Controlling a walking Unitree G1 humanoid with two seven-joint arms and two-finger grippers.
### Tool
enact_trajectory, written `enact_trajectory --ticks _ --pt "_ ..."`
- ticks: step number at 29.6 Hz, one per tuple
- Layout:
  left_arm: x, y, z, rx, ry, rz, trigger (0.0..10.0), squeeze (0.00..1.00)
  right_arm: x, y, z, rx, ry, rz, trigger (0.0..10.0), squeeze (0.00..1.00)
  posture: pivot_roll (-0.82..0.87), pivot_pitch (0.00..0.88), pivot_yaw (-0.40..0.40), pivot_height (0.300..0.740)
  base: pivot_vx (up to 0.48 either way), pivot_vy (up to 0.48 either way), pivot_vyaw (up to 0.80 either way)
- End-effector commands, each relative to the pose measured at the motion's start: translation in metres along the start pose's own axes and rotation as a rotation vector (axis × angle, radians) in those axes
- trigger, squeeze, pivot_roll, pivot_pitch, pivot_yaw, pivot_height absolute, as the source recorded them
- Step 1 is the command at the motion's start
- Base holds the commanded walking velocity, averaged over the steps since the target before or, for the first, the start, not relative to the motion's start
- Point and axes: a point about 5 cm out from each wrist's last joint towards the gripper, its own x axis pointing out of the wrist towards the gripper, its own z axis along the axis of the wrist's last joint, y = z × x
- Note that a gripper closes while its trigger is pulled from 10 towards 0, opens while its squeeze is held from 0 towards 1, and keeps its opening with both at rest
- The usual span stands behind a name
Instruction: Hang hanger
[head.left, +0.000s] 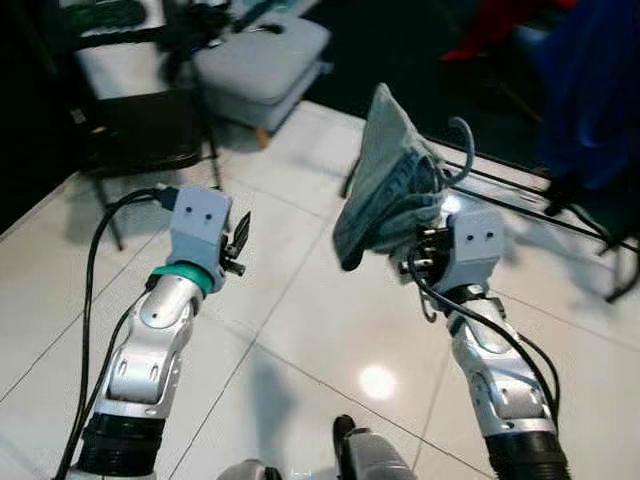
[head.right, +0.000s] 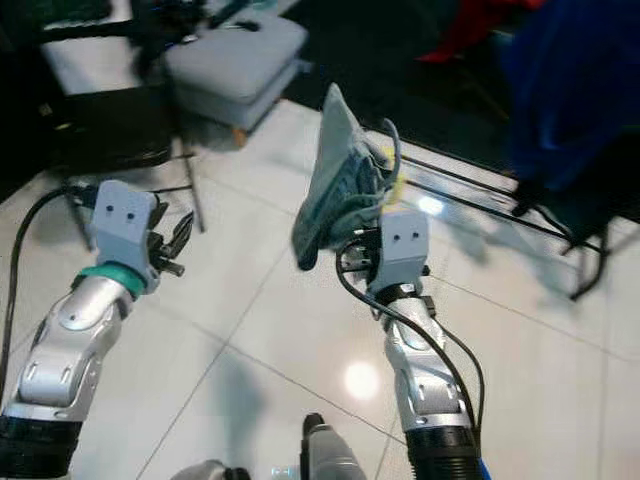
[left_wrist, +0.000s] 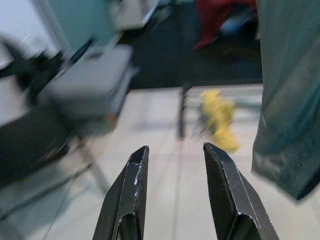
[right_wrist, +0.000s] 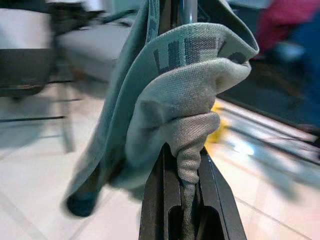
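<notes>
Hanger with its grey-green garment held up in my right gripper, rack ahead on the right.

Head views: my right gripper (head.left: 428, 250) is raised at mid-height, forearm angled up from the lower right, holding the hanger (head.left: 463, 150) whose hook curls above the draped garment (head.left: 385, 180). The black clothes rack (head.left: 560, 200) stands just beyond, on the white tile floor (head.left: 300, 330). My left gripper (head.left: 238, 243) is lifted too, forearm up, well apart from the load. Left wrist view: its fingers (left_wrist: 131, 190) stand apart, empty, the garment hanging off to one side. Right wrist view: the jaws are clamped on a twisted fold of cloth. I judge the fabric soft, light and prone to slipping; the stiff hanger neck under the hook would be the surer hold.
</notes>
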Motion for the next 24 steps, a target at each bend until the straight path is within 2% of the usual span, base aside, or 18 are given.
enact_trajectory --ticks 1,10,14,18,20,22,24 --pt "-0.003 0.001 -0.009 -0.006 0.031 0.000 10.0 0.00 -0.002 0.001 -0.002 0.010 -0.007 0.003 10.0 0.00 -0.05 0.096 0.034 0.740 0.000 0.000 -0.78" --pt "-0.003 0.004 -0.009 -0.036 0.039 0.021 10.0 0.00 0.000 0.002 -0.001 0.016 -0.009 0.008 10.0 0.00 -0.05 0.094 0.030 0.740 0.000 0.000 -0.78" --pt "0.001 0.008 -0.005 0.011 0.002 0.027 10.0 0.00 0.003 0.004 0.001 0.021 -0.018 0.021 10.0 0.00 -0.05 0.089 0.035 0.740 0.120 0.000 -0.77" --pt "0.002 0.010 -0.005 0.031 -0.007 0.056 10.0 0.00 0.004 0.009 0.001 0.021 -0.020 0.053 10.0 0.00 -0.05 0.089 0.038 0.740 0.472 0.000 0.00" --pt "0.000 0.011 -0.009 0.064 -0.002 0.077 10.0 0.00 0.006 0.023 -0.001 0.019 -0.017 0.151 10.0 0.00 -0.04 0.089 0.032 0.740 0.480 0.000 0.00" --pt "0.000 0.011 -0.009 0.064 -0.002 0.077 10.0 0.00 0.006 0.023 -0.001 0.019 -0.017 0.151 10.0 0.00 -0.04 0.089 0.032 0.740 0.480 0.000 0.00" --pt "-0.001 0.011 -0.009 0.061 -0.005 0.088 10.0 0.00 0.010 0.031 0.002 0.024 -0.027 0.183 10.0 0.00 -0.03 0.088 0.014 0.740 0.480 0.000 0.00"
